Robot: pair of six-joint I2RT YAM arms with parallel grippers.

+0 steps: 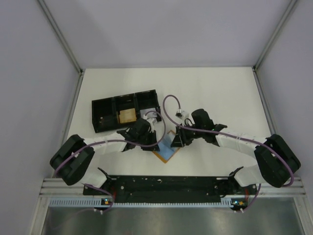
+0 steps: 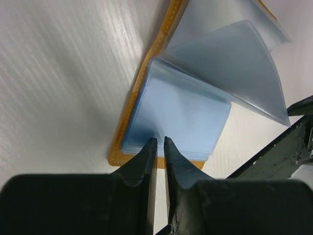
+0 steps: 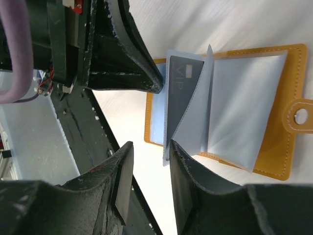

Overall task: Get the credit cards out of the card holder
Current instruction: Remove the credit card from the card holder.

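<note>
Card holder (image 1: 167,149) is located on the white surface (image 1: 220,93), near its front edge, btwn the two arms. It is laid open, orange-tan cover down. Pale blue clear sleeves (image 2: 186,112) are fanned up from the cover, and several are seen curved and standing off it. A tab (image 3: 299,116) w/ a round hole is seen at the cover's edge away from the L arm. One credit card (image 3: 182,95), dark grey w/ "VIP" lettering, is seen inside a sleeve near the middle of the stack. No. of further cards cannot be told.

Left gripper (image 2: 160,141): fingers are brought almost together, w/ only a thin slit btwn them. Tips are set on the outer edge of the lowest flat sleeve, over the cover's edge. Whether that edge is nipped in the slit cannot be told.

Right gripper (image 3: 150,144): fingers are held apart. Bare surface is seen through the gap, w/ nothing clamped. One tip is placed just beside the free corner of the raised sleeves; contact cannot be confirmed.

Black three-compartment tray (image 1: 113,113) is positioned behind the L wrist, apart from the card holder. A tan item (image 1: 128,116) is seen in its middle compartment.
</note>
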